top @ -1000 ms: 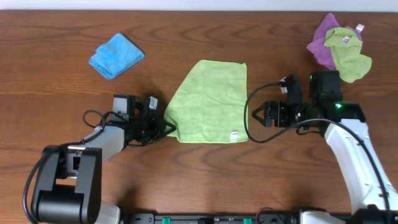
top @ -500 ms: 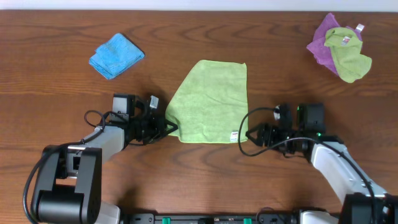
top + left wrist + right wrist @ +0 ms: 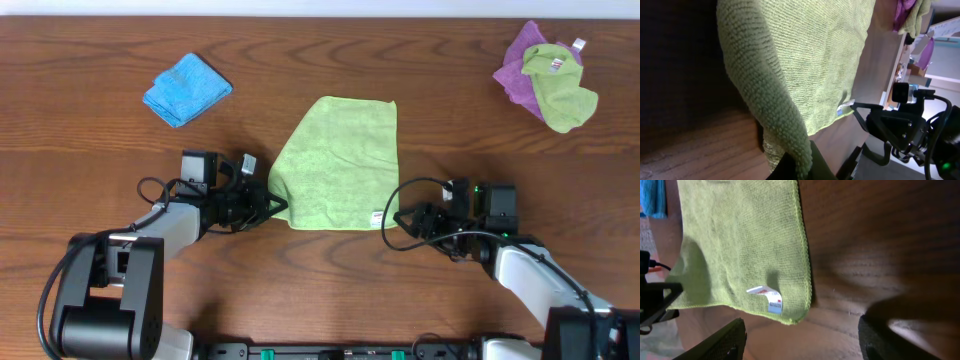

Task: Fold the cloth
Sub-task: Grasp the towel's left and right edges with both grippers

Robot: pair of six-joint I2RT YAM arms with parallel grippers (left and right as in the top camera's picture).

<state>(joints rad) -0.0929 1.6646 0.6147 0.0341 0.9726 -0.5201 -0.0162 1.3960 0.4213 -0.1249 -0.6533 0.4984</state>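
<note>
The light green cloth lies spread in the middle of the table, with a white tag at its front right corner. My left gripper is shut on the cloth's front left corner, which is lifted and bunched between the fingers in the left wrist view. My right gripper is open, low over the table, just right of the tagged corner. In the right wrist view the tag and the cloth lie ahead of the open fingers.
A folded blue cloth lies at the back left. A purple cloth and a crumpled green cloth lie at the back right. Cables run from both wrists over the table.
My right arm has come forward and down toward the cloth's front right corner, and its gripper now sits low beside the tag. My left gripper has stayed on the left corner.
</note>
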